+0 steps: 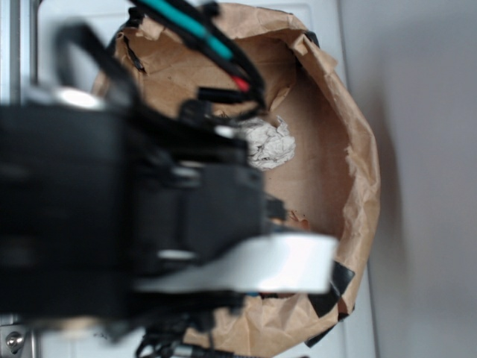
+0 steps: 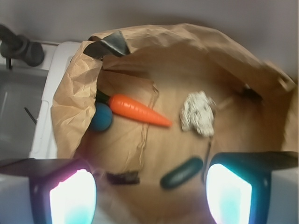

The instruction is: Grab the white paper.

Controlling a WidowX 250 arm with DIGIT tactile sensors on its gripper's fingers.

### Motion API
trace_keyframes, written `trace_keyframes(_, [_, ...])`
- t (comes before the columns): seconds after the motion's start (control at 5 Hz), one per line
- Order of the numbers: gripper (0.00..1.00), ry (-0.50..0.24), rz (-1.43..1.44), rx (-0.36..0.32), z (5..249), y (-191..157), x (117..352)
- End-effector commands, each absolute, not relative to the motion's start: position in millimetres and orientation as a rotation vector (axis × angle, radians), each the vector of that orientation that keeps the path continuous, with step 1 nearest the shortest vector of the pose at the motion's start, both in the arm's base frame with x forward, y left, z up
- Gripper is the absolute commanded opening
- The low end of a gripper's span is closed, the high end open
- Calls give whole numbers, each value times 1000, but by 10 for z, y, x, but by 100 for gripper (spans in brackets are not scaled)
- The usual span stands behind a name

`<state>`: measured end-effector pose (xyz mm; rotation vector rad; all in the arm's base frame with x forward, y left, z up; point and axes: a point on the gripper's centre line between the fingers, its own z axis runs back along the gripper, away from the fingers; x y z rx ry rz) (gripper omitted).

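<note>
The white paper [image 2: 198, 113] is a crumpled off-white wad lying on the brown paper lining, right of the orange carrot [image 2: 138, 110]. It also shows in the exterior view [image 1: 270, 142], half hidden behind the arm. My gripper [image 2: 149, 196] is open and empty, its two glowing pads [image 2: 72, 198] wide apart at the bottom of the wrist view. It hangs above the basin, with the wad ahead and to the right of its middle. In the exterior view the arm [image 1: 127, 216] fills the left side and hides the fingertips.
The brown paper bag lining [image 2: 74, 107] covers a basin with raised crumpled walls. A dark green pickle-shaped object [image 2: 182, 172] lies near the right pad. A blue ball [image 2: 101, 118] sits by the carrot's top. A small dark piece [image 2: 123, 178] lies near the left pad.
</note>
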<state>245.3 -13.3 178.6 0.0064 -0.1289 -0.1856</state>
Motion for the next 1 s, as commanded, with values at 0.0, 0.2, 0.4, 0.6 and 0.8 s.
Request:
trace_keyframes(0.0, [100, -107, -197, -20, 1620, 321, 2769])
trace_keyframes(0.2, [100, -98, -218, -66, 1717, 441, 2781])
trace_keyframes(0.4, [100, -98, -218, -66, 1717, 441, 2781])
trace_keyframes(0.6, [100, -98, -218, -66, 1717, 441, 2781])
trace_keyframes(0.8, [100, -98, -218, -66, 1717, 441, 2781])
